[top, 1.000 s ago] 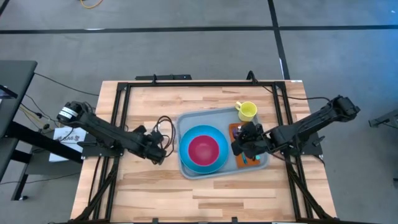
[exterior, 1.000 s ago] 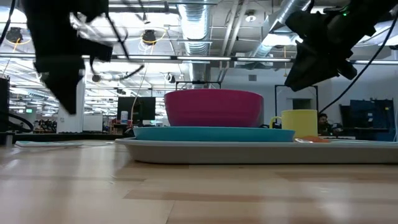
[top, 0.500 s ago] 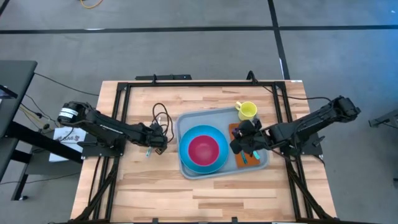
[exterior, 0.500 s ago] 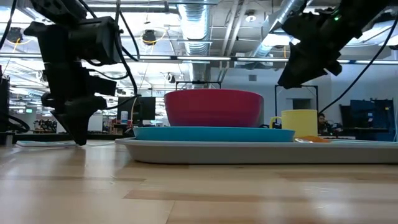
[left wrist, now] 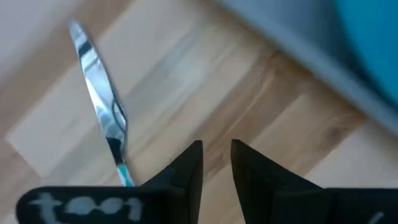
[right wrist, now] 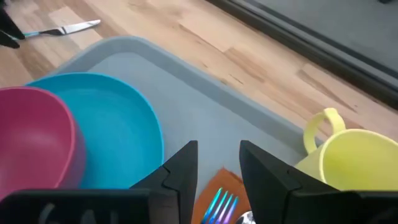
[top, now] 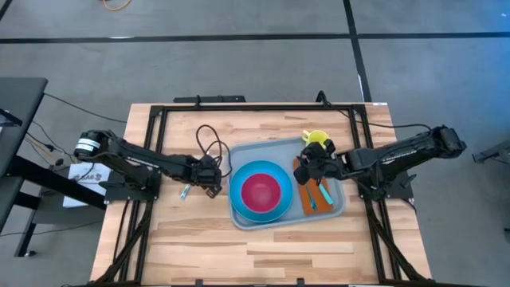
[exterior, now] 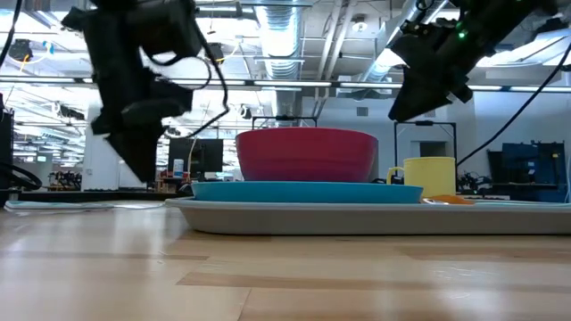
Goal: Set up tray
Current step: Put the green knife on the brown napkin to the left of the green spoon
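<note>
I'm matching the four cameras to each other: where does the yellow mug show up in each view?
High view: yellow mug at the tray's far right corner, partly under the right arm.
Low view: mug right of the pink bowl.
Left wrist view: not in it.
Right wrist view: mug at the right edge.
Shared landmark: the blue plate.

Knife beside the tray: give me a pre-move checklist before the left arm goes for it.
1. Steel knife with teal handle lies flat on the wooden table, outside the large pale grey-blue plastic tray: ok.
2. Left gripper empty, fingers only slightly apart: ok.
3. Left gripper lined up over the knife: not ok, the knife lies off to one side.
4. Right gripper clear of the knife, above the orange-brown napkin on the tray: ok.
5. Free spot for the knife on the napkin: cannot tell.
6. Pink bowl sits on the round blue plate, yellow mug on the tray: ok.
</note>
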